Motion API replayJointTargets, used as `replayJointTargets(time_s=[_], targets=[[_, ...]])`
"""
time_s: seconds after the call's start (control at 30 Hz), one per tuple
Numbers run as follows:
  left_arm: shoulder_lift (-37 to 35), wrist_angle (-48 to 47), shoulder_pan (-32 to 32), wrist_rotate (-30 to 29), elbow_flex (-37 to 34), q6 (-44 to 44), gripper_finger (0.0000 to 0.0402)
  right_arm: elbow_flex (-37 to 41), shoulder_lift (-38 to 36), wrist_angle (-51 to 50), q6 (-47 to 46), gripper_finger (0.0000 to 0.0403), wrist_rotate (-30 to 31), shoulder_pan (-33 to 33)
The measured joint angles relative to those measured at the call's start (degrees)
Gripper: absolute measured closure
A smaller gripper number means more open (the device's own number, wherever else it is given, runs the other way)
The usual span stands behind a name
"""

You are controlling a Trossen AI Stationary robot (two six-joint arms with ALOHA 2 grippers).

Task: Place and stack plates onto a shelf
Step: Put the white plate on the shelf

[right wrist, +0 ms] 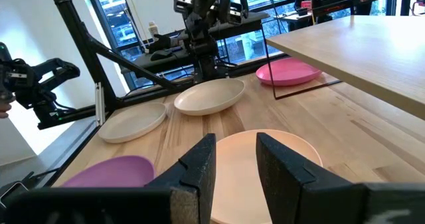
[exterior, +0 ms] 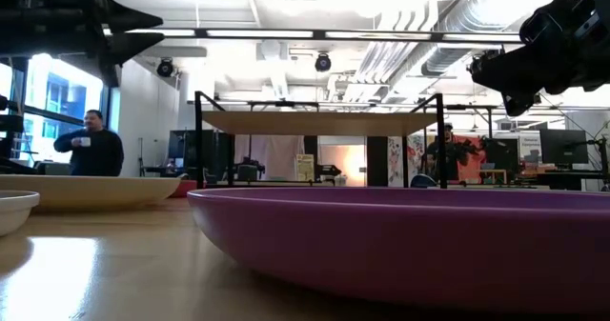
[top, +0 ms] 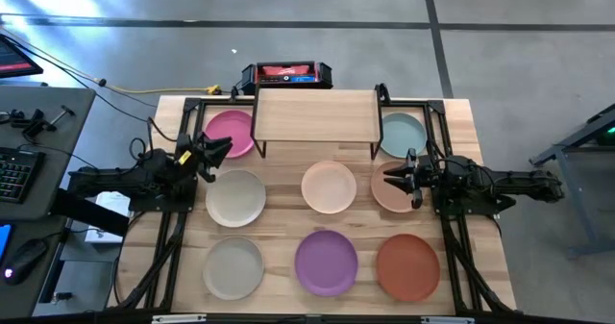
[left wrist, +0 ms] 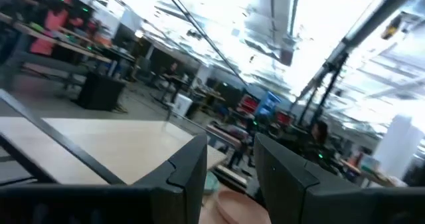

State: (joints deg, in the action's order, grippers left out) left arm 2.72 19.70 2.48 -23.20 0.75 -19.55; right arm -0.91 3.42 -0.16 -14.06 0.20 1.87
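The shelf [top: 317, 114] stands at the table's far middle on thin black legs. A pink plate [top: 227, 132] lies at its left end and a pale teal plate [top: 402, 134] at its right end. An off-white plate [top: 235, 197], a peach plate [top: 329, 186] and a tan plate [top: 389, 194] lie in the middle row. A grey plate [top: 233, 266], a purple plate [top: 326, 261] and a terracotta plate [top: 407, 266] lie in the near row. My left gripper [top: 216, 156] is open and empty, raised between the pink and off-white plates. My right gripper [top: 392, 176] is open and empty above the tan plate.
A red-and-black box [top: 286, 74] sits behind the shelf at the far edge. Black frame rails [top: 173, 237] run along both sides of the table. A person [exterior: 93, 145] stands in the room beyond the table.
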Motion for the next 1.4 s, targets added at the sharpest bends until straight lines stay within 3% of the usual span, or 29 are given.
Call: replayJointTargets(time_s=[0.33, 0.7, 1.0, 1.17, 1.4], targets=[[0.0, 2.0, 0.0, -1.6, 0.0, -4.3, 0.0289, 0.0, 0.0, 0.0, 0.0, 0.0308, 0.0, 0.0], [0.0, 14.4, 0.0, -2.9, 0.0, -0.8, 0.0289, 0.0, 0.0, 0.1, 0.0, 0.0308, 0.0, 0.0], [0.0, 14.4, 0.0, -2.6, 5.6, 0.5, 0.0289, 0.0, 0.0, 0.9, -0.6, 0.0308, 0.0, 0.0], [0.0, 10.7, 0.0, -2.6, 9.9, 3.6, 0.0289, 0.0, 0.0, 2.3, -3.8, 0.0308, 0.0, 0.0], [3.0, -2.3, 0.0, -3.4, 18.4, 3.7, 0.0289, 0.0, 0.0, 2.2, -3.9, 0.0308, 0.0, 0.0]])
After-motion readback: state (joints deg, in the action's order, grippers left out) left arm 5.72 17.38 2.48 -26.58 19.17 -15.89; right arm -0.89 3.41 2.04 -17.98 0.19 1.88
